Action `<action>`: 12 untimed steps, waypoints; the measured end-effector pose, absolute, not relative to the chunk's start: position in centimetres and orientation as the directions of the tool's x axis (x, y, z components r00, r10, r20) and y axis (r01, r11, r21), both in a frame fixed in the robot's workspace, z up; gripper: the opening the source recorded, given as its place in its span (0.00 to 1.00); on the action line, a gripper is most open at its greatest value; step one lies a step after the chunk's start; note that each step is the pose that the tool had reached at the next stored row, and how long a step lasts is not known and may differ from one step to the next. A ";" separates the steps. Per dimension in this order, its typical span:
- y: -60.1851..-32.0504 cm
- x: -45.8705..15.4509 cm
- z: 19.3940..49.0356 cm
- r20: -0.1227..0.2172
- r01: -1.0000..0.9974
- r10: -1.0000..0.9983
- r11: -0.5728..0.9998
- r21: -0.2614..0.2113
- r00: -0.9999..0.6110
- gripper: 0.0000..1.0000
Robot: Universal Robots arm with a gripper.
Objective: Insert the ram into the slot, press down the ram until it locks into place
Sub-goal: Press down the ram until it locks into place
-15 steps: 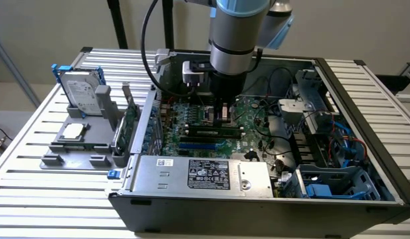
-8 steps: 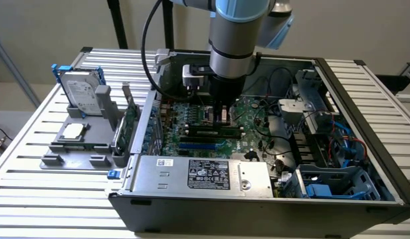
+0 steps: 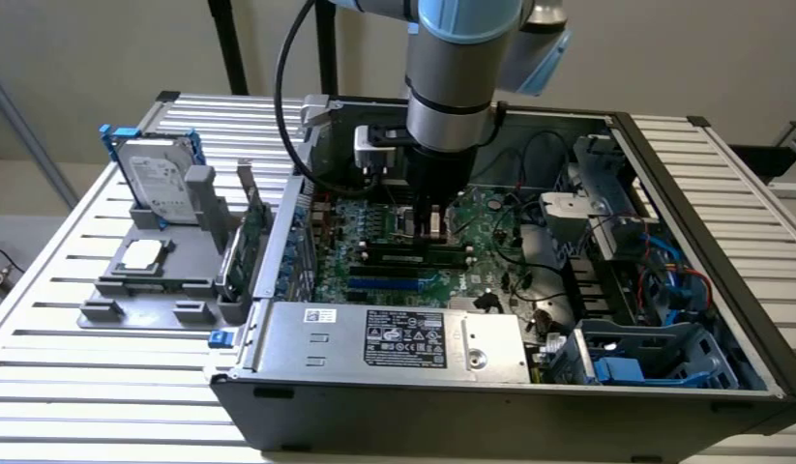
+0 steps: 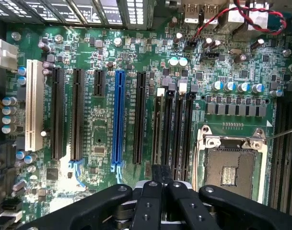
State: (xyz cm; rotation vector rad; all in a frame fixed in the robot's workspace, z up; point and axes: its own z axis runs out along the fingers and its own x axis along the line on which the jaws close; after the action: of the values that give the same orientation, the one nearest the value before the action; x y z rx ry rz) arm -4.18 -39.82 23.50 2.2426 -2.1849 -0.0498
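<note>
The ram (image 3: 400, 253) is a thin green stick standing on edge in a black slot (image 4: 157, 143) on the motherboard. In the wrist view the ram (image 4: 159, 125) is seen edge-on, running along the slot from its white end clip (image 4: 160, 92) to my fingertips. My gripper (image 4: 162, 173) is shut, its black fingers (image 4: 157, 178) pressed together right over the ram's top edge near one end. From outside, the gripper (image 3: 430, 230) hangs straight down inside the open computer case, just above the ram. Three alike black slots (image 4: 177, 129) beside it stand empty.
A blue slot (image 4: 119, 115) and several longer black ones lie parallel to one side, the metal CPU socket (image 4: 232, 165) to the other. The case holds a silver power supply (image 3: 385, 333), cables and drive bays (image 3: 630, 290). A grey fixture with a hard drive (image 3: 159, 179) stands on the exterior view's left.
</note>
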 end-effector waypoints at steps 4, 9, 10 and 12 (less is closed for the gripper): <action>-39.8 -4.1 25.3 -0.015 -0.999 -1.000 -0.026 0.031 0.026 0.11; -39.9 -4.0 25.6 -0.016 -0.999 -1.000 -0.026 0.032 0.026 0.11; -39.9 -4.0 25.6 -0.015 -0.999 -1.000 -0.026 0.032 0.025 0.11; -39.8 -4.0 25.6 -0.016 -0.999 -1.000 -0.026 0.032 0.025 0.11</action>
State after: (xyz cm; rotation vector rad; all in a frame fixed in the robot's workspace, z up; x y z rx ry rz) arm -4.02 -39.85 25.55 2.2409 -2.1842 -0.0521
